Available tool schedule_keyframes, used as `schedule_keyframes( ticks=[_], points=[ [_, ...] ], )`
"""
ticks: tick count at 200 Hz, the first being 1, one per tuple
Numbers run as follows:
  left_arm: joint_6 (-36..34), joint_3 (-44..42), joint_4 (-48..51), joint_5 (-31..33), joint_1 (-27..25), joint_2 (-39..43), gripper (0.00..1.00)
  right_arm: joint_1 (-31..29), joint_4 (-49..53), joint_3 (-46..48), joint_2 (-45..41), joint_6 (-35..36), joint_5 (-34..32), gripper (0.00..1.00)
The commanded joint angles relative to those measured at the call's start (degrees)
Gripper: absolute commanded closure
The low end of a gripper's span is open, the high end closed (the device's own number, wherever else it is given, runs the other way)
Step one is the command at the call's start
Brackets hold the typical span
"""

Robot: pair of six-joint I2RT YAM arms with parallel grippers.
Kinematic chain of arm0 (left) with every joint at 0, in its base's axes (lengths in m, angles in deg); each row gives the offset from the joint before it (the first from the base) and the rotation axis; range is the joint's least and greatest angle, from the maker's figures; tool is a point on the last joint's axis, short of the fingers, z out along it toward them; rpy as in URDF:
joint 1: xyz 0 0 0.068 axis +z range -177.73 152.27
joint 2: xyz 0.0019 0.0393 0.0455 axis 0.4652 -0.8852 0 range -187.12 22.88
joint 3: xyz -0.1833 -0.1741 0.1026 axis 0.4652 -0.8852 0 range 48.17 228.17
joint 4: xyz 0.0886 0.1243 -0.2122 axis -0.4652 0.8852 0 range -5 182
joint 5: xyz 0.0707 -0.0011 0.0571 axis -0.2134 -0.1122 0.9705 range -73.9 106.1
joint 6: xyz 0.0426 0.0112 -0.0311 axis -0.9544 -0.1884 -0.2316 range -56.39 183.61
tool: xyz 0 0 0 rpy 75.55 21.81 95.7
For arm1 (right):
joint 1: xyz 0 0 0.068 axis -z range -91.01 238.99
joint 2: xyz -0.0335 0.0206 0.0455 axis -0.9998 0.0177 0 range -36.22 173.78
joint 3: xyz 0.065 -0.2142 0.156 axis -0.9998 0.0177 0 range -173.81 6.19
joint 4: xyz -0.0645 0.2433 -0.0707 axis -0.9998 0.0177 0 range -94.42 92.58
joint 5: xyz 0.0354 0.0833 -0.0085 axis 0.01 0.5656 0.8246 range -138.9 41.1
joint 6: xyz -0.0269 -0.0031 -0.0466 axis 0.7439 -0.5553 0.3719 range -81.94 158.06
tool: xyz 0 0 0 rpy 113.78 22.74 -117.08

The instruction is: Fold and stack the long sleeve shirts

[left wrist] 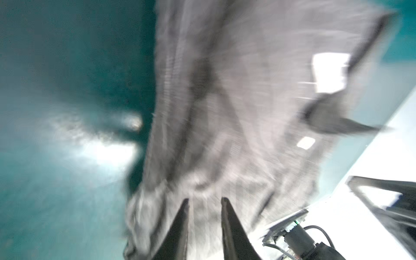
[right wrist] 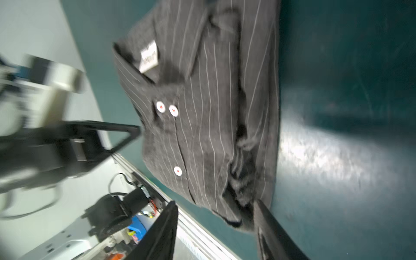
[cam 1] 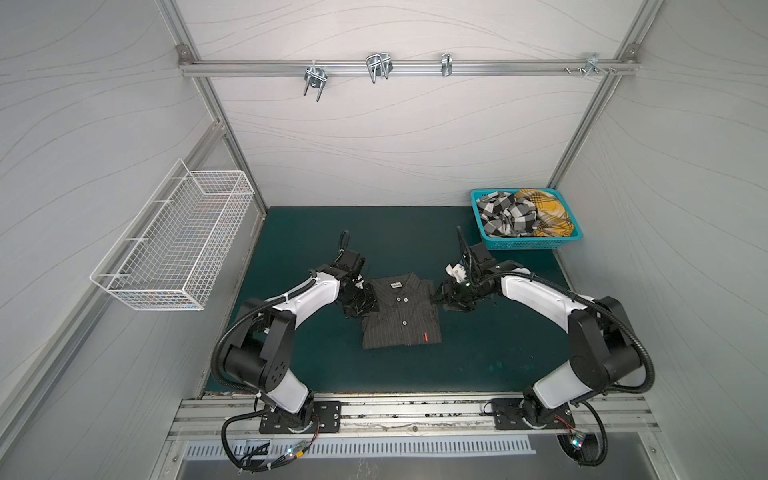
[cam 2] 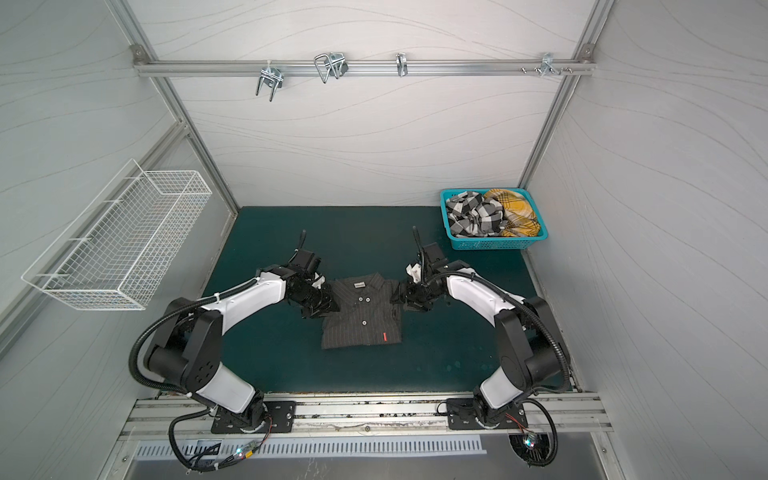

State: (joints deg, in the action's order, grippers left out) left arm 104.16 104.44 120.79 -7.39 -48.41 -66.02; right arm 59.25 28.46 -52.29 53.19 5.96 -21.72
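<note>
A charcoal pinstriped shirt [cam 1: 399, 316] [cam 2: 361, 318] lies folded into a rectangle on the teal mat, collar toward the back and buttons up. At the shirt's left edge is my left gripper [cam 1: 360, 309] [left wrist: 206, 200], its fingers a narrow gap apart with blurred grey cloth [left wrist: 236, 90] showing between and beyond them. My right gripper [cam 1: 438, 296] [right wrist: 216, 203] stands open at the shirt's right edge, with the shirt's corner [right wrist: 234, 216] close beside one finger. The black-and-white checked shirt [cam 1: 507, 216] and the mustard plaid shirt [cam 1: 548, 212] lie crumpled in the basket.
The teal lattice basket [cam 1: 523, 245] sits at the mat's back right corner. A white wire basket [cam 1: 174, 245] hangs on the left wall, and metal hooks [cam 1: 376, 66] hang from a rail on the back wall. Bare mat [cam 1: 478, 340] lies in front of the shirt.
</note>
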Motion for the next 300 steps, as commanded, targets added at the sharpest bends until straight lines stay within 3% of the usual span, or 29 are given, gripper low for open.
schedule_keyframes(
  ticks=[1,32,82,128,169,198,223,250,300],
  points=[
    [-1.3,2.8,5.2,3.2,0.9,2.9,0.84,-4.4,11.2,-3.7,1.4,3.4,-10.5,0.49],
    [-1.3,0.7,4.3,1.7,1.5,2.9,0.89,-6.2,12.6,-7.0,5.7,4.1,-13.0,0.52],
    [-0.9,-2.8,0.3,-1.1,1.6,-0.4,0.91,-7.0,10.5,-8.6,10.6,4.8,-11.7,0.71],
    [-1.4,-3.2,-0.7,-1.7,1.6,-2.6,0.94,-7.2,10.4,-8.7,9.8,4.8,-11.9,0.62],
    [-2.4,-1.9,-0.1,-1.4,1.6,-3.2,0.96,-9.2,17.6,-12.8,5.5,6.2,-21.2,0.68],
    [-2.9,-0.6,-0.3,-1.2,1.7,-4.0,0.98,-12.1,13.4,-14.3,5.2,5.6,-13.6,0.8],
    [-3.2,0.3,-0.4,-1.1,1.7,-4.9,0.99,-13.0,8.3,-14.0,9.3,3.8,-8.0,0.84],
    [-4.3,0.7,-0.2,-0.5,1.8,-6.8,0.99,-11.5,7.9,-13.7,13.5,2.9,-9.9,0.89],
    [-5.0,-1.2,-2.2,-0.4,1.8,-10.7,1.0,-7.2,6.2,-6.2,12.3,3.5,-9.6,0.89]
  ],
)
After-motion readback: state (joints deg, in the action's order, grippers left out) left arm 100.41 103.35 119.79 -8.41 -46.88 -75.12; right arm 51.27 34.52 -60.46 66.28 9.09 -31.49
